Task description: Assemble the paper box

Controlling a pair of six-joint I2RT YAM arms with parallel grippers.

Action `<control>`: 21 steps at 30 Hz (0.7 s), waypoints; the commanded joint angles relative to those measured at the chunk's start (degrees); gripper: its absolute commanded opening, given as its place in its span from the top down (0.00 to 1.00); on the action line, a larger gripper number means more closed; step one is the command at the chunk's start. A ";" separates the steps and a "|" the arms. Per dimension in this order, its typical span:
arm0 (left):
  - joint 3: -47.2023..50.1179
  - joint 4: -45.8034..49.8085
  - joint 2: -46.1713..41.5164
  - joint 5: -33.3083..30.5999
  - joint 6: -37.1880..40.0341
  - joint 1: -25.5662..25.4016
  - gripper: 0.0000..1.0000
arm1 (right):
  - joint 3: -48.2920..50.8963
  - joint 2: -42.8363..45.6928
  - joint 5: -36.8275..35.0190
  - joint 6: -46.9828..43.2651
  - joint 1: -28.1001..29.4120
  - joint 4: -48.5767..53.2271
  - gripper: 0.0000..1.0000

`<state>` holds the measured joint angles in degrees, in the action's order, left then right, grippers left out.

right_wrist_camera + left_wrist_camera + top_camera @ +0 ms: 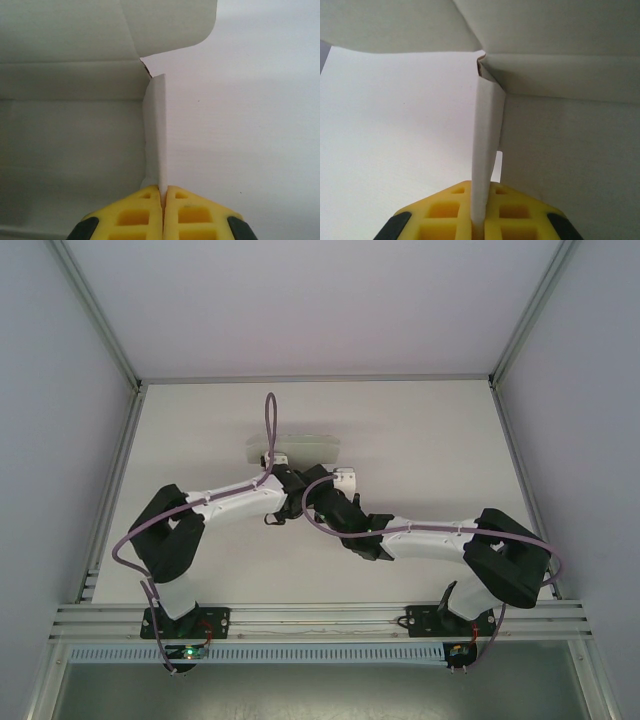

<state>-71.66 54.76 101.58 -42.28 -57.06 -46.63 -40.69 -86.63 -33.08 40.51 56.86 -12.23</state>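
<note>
Table [430, 460]: paper box [310, 445] flaps clamped in left tool [480, 210], right tool [163, 200]

The table [430, 450] has a plain white, matte top. Thin metal rails [112, 490] run along its left and right sides, and a wider ribbed rail [320, 618] closes its near edge. Held above the top is the paper box [312, 445], a pale card shape at about mid-width in the far half, well apart from the side rails. In the wrist views the box's open floor appears to be held above the white top, with a narrow side flap standing upright at each end.
</note>
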 commanded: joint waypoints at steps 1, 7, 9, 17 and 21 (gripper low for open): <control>3.32 10.70 0.31 -8.35 2.65 2.50 1.00 | 2.27 0.71 -9.10 -2.60 -0.69 7.56 1.00; 13.12 -13.95 -14.21 8.22 13.44 2.37 1.00 | -1.05 -5.10 -7.46 -6.20 0.42 9.84 1.00; 12.28 -11.89 -16.46 6.48 12.64 2.38 1.00 | -2.97 -6.90 -11.39 -6.57 1.28 14.55 1.00; 11.64 -7.72 -17.86 2.18 11.99 2.34 1.00 | -8.31 -9.22 -27.47 2.73 1.77 36.59 1.00; 10.59 -4.37 -15.13 0.42 9.76 2.40 1.00 | -4.01 -6.54 -20.56 -2.31 1.08 25.15 1.00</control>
<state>-60.31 38.57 85.45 -32.56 -46.81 -45.17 -49.91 -92.86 -46.68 41.93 60.64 3.68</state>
